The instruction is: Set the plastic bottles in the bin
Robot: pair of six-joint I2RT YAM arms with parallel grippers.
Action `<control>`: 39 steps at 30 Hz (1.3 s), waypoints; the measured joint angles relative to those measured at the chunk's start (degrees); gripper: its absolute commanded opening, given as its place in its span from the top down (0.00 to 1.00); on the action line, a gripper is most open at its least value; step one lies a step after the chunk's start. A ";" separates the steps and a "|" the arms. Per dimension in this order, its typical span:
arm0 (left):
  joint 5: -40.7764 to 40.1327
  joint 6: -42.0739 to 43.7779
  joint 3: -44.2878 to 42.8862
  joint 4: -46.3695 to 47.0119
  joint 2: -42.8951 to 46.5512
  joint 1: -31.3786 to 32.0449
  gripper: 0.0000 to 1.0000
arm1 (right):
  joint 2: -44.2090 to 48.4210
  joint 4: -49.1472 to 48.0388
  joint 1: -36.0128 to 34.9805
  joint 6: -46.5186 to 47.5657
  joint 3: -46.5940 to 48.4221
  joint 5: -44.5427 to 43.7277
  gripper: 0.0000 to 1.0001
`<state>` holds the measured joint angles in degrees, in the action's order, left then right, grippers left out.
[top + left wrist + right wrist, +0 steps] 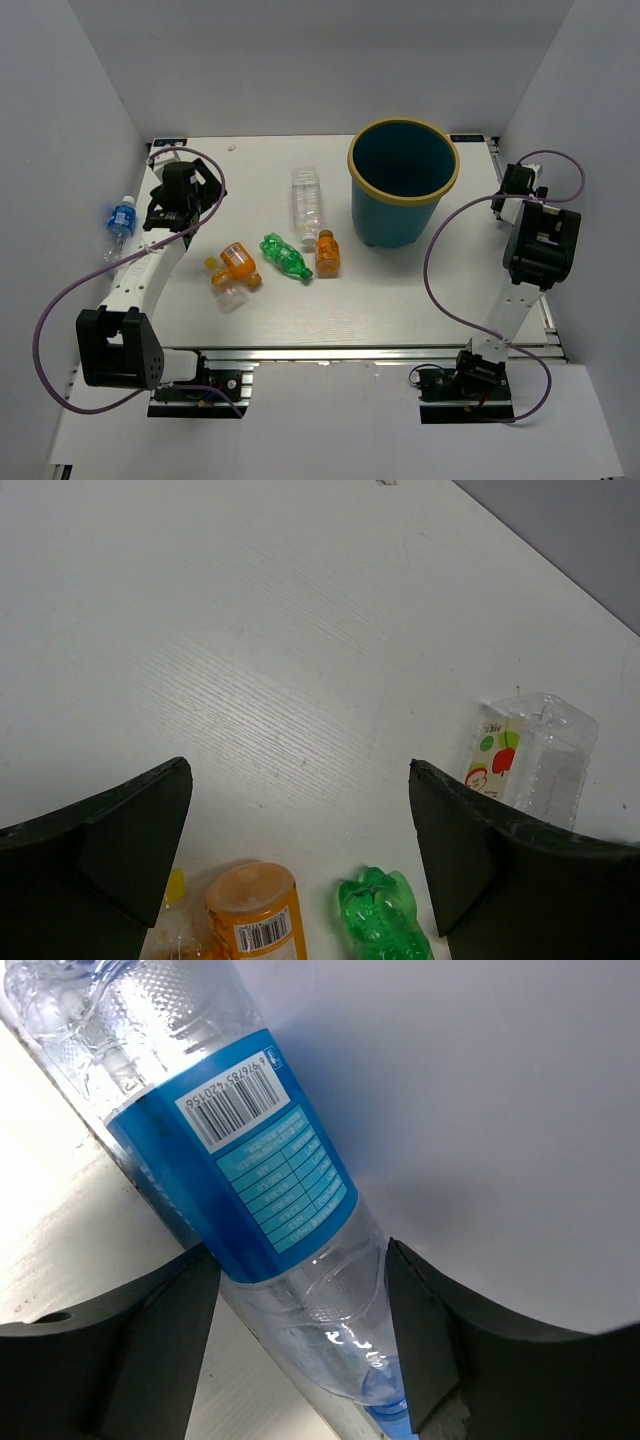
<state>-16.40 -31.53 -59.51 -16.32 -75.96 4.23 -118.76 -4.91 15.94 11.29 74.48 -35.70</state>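
Observation:
In the left wrist view my left gripper [300, 770] is wide open and empty above the table, with an orange bottle [250, 910], the green bottle [380, 920] and the larger clear bottle [535, 755] lying below and ahead. In the right wrist view my right gripper [302, 1250] is closing on the neck end of the clear blue-label bottle [250, 1160]. In the top view two orange bottles [237, 260] [328, 253], the green one [285, 257] and the clear one [306, 203] lie mid-table. Another blue-label bottle [120, 217] shows at the left wall. The teal bin [395, 220] stands upright at the back right.
A crushed clear bottle with a yellow cap [230, 290] lies beside the left orange bottle; its cap shows in the left wrist view [175, 885]. White walls close in the table on the left, back and right. Purple cables loop off both arms.

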 measured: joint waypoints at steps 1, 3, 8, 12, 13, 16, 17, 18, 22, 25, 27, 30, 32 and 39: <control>0.00 -0.02 0.00 -0.11 0.00 0.00 0.02 | 0.00 0.00 0.15 -0.46 0.09 0.04 0.43; 0.00 -0.22 0.00 -0.44 0.00 0.00 0.02 | -0.04 0.26 0.52 -0.87 0.46 0.52 0.60; 0.00 -1.09 0.00 -1.29 0.00 0.00 0.02 | -0.07 0.83 1.57 -1.55 1.25 3.15 1.00; 1.03 -1.49 0.00 -1.66 0.07 0.00 0.02 | 0.13 1.53 2.01 -1.81 2.25 6.25 1.00; 1.25 -1.53 0.00 -1.70 0.22 0.00 0.02 | 0.31 1.73 2.29 -1.92 2.47 7.65 1.00; 1.46 -1.95 0.00 -2.05 1.01 0.00 0.02 | 2.19 2.23 3.30 -2.32 2.54 12.09 1.00; 1.46 -2.08 0.02 -2.16 1.42 0.00 0.02 | 3.54 2.21 3.65 -2.40 2.40 13.57 1.00; 1.46 -2.19 0.13 -2.14 1.88 0.00 0.02 | 5.16 2.16 3.89 -2.49 2.10 14.67 1.00; 1.73 -2.60 0.66 -2.16 3.85 0.00 0.02 | 14.56 1.42 4.13 -2.56 0.61 16.76 1.00; 1.92 -2.91 0.68 -2.12 4.61 0.00 0.02 | 22.12 0.35 4.00 -2.82 0.61 18.53 1.00; 2.27 -3.04 0.68 -2.08 4.79 0.00 0.02 | 26.88 0.94 3.74 -3.37 0.70 22.23 1.00; 2.78 -3.43 0.68 -2.12 4.79 0.00 0.02 | 32.94 3.72 2.38 -4.07 1.75 29.09 1.00; 3.26 -3.67 0.68 -2.12 4.79 0.00 0.02 | 36.39 5.90 -0.50 -4.66 3.58 34.73 1.00; 4.96 -6.29 1.51 -3.19 5.07 0.00 0.02 | 39.93 13.73 -19.26 -4.81 12.68 48.19 1.00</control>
<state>-11.44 -37.82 -58.00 -19.51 -70.89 4.23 -78.83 8.82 -3.31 6.48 87.15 12.49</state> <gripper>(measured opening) 0.981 0.550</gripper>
